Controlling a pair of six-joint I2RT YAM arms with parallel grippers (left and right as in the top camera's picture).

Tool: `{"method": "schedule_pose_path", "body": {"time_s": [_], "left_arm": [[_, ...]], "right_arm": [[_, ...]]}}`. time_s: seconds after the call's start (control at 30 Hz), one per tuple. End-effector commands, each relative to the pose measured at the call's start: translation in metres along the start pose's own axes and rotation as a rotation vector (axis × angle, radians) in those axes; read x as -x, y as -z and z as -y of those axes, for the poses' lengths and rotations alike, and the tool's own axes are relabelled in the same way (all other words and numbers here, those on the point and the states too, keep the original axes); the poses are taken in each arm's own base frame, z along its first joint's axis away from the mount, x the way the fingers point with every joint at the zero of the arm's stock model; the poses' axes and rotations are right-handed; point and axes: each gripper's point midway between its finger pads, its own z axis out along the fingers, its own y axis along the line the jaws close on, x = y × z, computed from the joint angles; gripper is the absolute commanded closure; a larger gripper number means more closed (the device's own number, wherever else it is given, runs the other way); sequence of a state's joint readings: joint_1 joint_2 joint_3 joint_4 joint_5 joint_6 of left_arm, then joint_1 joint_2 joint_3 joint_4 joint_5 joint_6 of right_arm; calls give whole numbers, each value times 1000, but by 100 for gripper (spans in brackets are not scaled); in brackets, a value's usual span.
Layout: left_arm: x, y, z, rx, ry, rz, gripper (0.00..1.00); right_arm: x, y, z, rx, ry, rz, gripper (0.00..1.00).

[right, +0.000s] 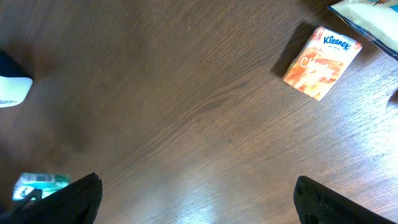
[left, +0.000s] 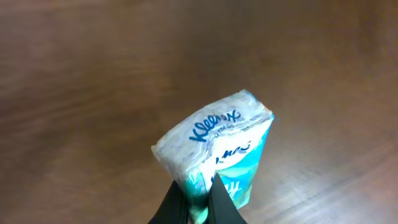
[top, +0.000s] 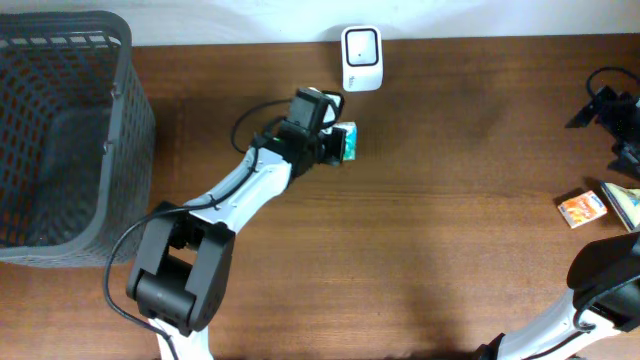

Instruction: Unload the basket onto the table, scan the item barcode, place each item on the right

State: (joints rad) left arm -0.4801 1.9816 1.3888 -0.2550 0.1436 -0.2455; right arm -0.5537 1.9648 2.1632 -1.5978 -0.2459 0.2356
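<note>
Overhead, the teal tissue pack (top: pixel 348 141) is seen near the middle of the tabletop's (top: pixel 450 250) far edge, just in front of the white scanner (top: pixel 360 58) that stands at that edge; a small gap is left between pack and scanner. The pack is clamped by the left gripper (top: pixel 336 141), whose arm is stretched out from the near left corner. In the left wrist view, the left gripper (left: pixel 198 208) is closed almost completely, its dark fingers (left: pixel 169 208) pinched on the lower end of the teal tissue pack (left: pixel 217 146), and the printed brand name is turned up toward the camera. Whether the pack touches the wood cannot be told.

The right gripper (right: pixel 196 186) is held fully spread and nothing is gripped; only bare wood is seen between its fingers (right: pixel 68 199). Overhead, it (top: pixel 608 105) is placed by the right edge. An orange tissue pack (top: pixel 582 208) is laid near that right edge, with a pale pack (top: pixel 625 203) just beside it. A grey mesh basket (top: pixel 130 130) is set at the far left corner.
</note>
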Motion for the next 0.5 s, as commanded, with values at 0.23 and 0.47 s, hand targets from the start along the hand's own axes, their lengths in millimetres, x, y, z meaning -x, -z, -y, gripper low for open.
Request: {"method": "schedule_pose_path", "body": {"time_s": [0.23,0.47], "left_arm": [[-16,-30,-5,23,8,-26,55],[26,6,6,40,3,1,12]], "right_arm": [[0,-1,0,4,-3,-6,1],[0,-1,0,4,-3,-6,1]]}}
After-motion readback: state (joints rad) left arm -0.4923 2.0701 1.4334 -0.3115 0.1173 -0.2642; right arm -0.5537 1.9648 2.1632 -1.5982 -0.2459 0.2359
